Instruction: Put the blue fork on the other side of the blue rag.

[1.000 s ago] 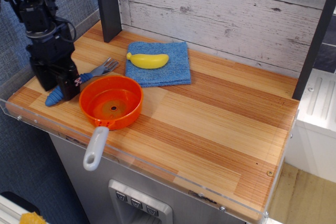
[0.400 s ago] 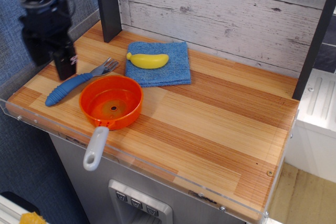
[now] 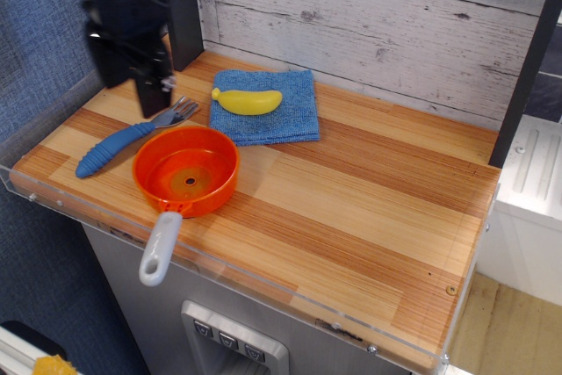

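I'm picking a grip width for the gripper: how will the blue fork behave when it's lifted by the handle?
The blue fork looks rigid, so it should not droop. Its chunky ribbed handle probably gives good friction. The thick handle likely outweighs the thin tines, so a mid-handle grip may tip little. It lies flat on the table, so rolling seems unlikely.

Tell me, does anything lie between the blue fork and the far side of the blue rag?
Yes. The blue fork lies left of the blue rag, and a yellow banana rests on the rag, in the direct path.
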Controlling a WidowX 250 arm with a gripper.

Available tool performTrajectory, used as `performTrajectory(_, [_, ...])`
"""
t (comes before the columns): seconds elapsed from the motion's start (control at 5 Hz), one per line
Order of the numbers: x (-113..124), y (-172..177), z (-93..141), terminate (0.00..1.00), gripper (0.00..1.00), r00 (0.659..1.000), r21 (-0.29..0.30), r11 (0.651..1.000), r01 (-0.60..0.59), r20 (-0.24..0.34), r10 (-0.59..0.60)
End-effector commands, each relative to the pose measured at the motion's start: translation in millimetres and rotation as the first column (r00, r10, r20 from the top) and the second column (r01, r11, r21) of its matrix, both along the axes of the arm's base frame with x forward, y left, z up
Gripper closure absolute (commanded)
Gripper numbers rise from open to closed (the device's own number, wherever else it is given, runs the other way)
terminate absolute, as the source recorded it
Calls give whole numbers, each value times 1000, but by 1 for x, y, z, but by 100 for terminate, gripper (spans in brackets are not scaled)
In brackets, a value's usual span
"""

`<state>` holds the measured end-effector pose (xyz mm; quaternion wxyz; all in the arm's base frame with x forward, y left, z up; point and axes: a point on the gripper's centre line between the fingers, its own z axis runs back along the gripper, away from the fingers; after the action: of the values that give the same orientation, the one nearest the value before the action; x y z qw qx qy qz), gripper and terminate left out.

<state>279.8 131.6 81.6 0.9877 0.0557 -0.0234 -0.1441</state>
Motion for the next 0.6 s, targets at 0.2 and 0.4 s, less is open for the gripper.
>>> performTrajectory(0.2, [30, -101, 27, 0, 0, 970, -8, 972, 233, 67, -232])
performTrajectory(0.4, [39, -128, 20, 0, 0, 952, -43, 952, 303, 53, -300])
